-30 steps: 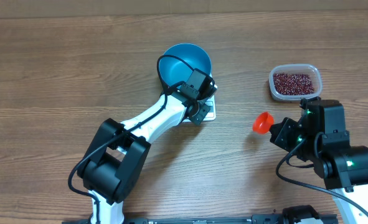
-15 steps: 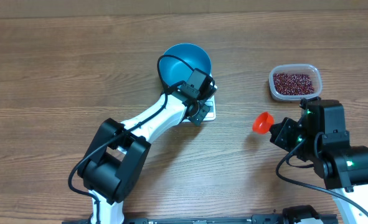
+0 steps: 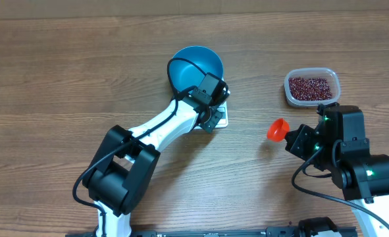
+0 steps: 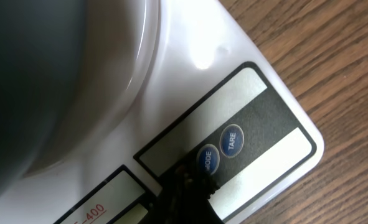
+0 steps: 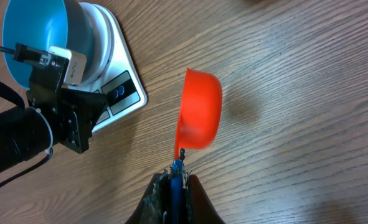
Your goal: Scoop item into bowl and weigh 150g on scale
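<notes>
The blue bowl stands on the white scale, and its inside shows only bare blue. My left gripper is shut and holds nothing. In the left wrist view its dark tip rests on the scale's button panel, right at the MODE button beside TARE. The red-brown beans lie in a clear tub at the right. My right gripper is shut on the blue handle of an orange scoop, held above the table between scale and tub.
The clear tub sits just behind the right arm. The left arm stretches diagonally from the front edge to the scale. A black cable arcs over the bowl's rim.
</notes>
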`<state>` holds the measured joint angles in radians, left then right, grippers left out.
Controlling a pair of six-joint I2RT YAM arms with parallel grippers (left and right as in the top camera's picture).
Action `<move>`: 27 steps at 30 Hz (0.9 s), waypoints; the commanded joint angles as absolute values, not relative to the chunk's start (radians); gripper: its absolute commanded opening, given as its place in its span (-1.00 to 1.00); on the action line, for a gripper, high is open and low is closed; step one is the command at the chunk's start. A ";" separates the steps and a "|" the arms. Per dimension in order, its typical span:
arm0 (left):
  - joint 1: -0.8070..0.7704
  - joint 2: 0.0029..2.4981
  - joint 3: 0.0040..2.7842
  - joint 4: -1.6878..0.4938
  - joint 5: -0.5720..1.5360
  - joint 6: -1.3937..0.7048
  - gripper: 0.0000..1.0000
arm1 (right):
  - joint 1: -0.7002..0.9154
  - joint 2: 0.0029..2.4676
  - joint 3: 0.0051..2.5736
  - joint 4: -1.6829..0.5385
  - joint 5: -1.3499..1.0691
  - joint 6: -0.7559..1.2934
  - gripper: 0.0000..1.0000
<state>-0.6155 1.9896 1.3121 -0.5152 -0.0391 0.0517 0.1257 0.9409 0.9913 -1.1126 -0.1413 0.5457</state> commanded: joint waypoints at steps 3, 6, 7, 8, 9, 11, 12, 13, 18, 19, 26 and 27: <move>-0.616 2.040 1.294 -0.495 -0.062 0.036 -0.91 | 0.122 0.939 1.015 -1.110 -0.131 0.541 -0.93; -0.616 2.040 1.290 -0.491 -0.064 0.029 -0.91 | 0.122 0.939 1.015 -1.110 -0.131 0.541 -0.93; -0.616 2.040 1.290 -0.491 -0.064 0.029 -0.92 | 0.122 0.939 1.015 -1.110 -0.131 0.541 -0.93; -0.616 2.040 1.290 -0.492 -0.065 0.029 -0.92 | 0.122 0.939 1.015 -1.110 -0.131 0.541 -0.93; -0.616 2.040 1.290 -0.492 -0.067 0.029 -0.92 | 0.122 0.939 1.015 -1.110 -0.131 0.541 -0.93; -0.616 2.040 1.290 -0.497 -0.073 0.029 -0.92 | 0.122 0.939 1.015 -1.110 -0.131 0.541 -0.92; -0.616 2.040 1.290 -0.501 -0.082 0.028 -0.92 | 0.122 0.939 1.015 -1.110 -0.131 0.541 -0.93; -0.616 2.040 1.290 -0.507 -0.087 0.026 -0.92 | 0.122 0.939 1.015 -1.110 -0.131 0.541 -0.93; -0.616 2.034 1.318 -0.559 -0.085 0.027 -0.92 | 0.122 0.939 1.015 -1.110 -0.131 0.541 -0.93; -0.616 2.032 1.329 -0.576 -0.085 0.027 -0.91 | 0.122 0.939 1.015 -1.110 -0.131 0.541 -0.93; -0.617 2.006 1.437 -0.659 -0.047 0.031 -0.91 | 0.122 0.939 1.015 -1.110 -0.131 0.541 -0.93; -0.617 2.003 1.449 -0.664 -0.041 0.031 -0.91 | 0.122 0.939 1.015 -1.110 -0.131 0.541 -0.93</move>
